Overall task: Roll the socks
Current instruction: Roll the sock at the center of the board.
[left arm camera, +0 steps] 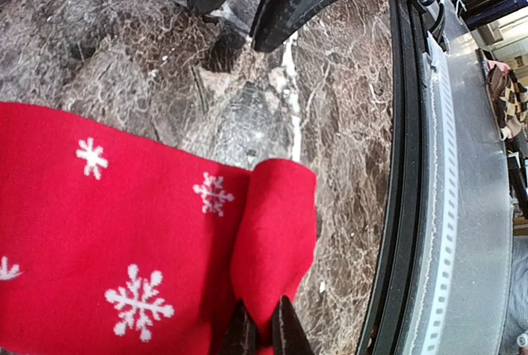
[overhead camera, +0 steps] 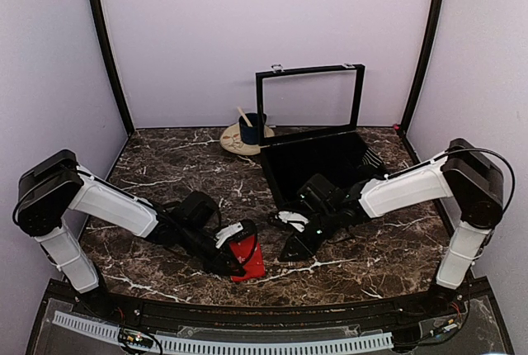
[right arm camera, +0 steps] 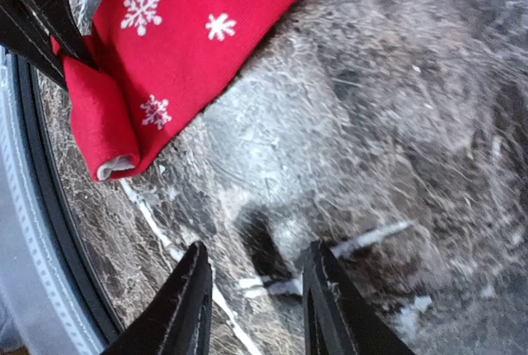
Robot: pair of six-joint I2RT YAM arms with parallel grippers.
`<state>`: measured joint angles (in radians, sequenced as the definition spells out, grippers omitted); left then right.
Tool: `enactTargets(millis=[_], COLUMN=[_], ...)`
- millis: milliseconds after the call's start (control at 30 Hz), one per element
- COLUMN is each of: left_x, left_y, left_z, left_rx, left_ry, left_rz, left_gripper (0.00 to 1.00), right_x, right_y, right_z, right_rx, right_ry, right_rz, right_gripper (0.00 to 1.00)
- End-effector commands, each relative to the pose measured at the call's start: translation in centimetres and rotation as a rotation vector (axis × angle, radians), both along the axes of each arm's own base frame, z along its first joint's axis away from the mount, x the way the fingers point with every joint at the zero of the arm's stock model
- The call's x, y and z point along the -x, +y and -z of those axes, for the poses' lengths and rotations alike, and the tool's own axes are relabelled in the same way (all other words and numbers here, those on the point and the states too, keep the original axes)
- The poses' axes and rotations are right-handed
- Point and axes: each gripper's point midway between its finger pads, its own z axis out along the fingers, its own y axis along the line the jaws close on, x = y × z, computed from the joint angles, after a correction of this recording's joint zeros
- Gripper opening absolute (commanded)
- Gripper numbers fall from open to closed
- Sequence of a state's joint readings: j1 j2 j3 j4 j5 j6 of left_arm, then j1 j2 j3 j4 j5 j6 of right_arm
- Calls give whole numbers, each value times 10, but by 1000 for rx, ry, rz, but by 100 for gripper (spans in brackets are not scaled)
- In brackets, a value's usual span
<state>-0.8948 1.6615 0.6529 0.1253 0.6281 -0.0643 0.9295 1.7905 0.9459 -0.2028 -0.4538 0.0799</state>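
The socks (overhead camera: pixel 249 258) are red fabric with white snowflakes, lying flat on the marble table near its front edge. In the left wrist view the socks (left arm camera: pixel 124 231) have their near end folded over into a small roll (left arm camera: pixel 276 215). My left gripper (left arm camera: pixel 262 312) is shut on that roll, and in the top view it (overhead camera: pixel 234 261) sits at the socks' left side. My right gripper (right arm camera: pixel 257 249) stands open over bare marble with nothing between its fingers, a little right of the socks (right arm camera: pixel 190 33). In the top view it (overhead camera: pixel 291 251) hangs just right of the red fabric.
A black box (overhead camera: pixel 318 165) with its lid (overhead camera: pixel 309 103) raised stands behind the right gripper. A dark blue mug (overhead camera: pixel 252 128) sits on a beige dish (overhead camera: pixel 233 144) at the back. The black front rail (left arm camera: pixel 404 206) runs close beside the roll.
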Motion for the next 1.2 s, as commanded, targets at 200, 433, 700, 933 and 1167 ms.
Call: enactTargets(millis=[200, 433, 700, 933, 1167], left_x=[18, 17, 17, 18, 16], left_y=[20, 22, 21, 19, 18], left_z=[33, 36, 40, 40, 38], left_rx=[-133, -140, -145, -137, -126], left_ry=[152, 183, 215, 243, 265], left_rz=[25, 24, 31, 46, 55], left_gripper=[0, 0, 0, 0, 0], right_x=[11, 38, 49, 61, 63], right_y=[4, 11, 26, 40, 52], right_z=[-24, -23, -30, -29, -28], right_rx=[-8, 23, 43, 56, 56], right_ry=[-362, -467, -590, -648, -658], right_rz=[-44, -167, -255, -342, -397], right_gripper=[35, 36, 38, 38, 38])
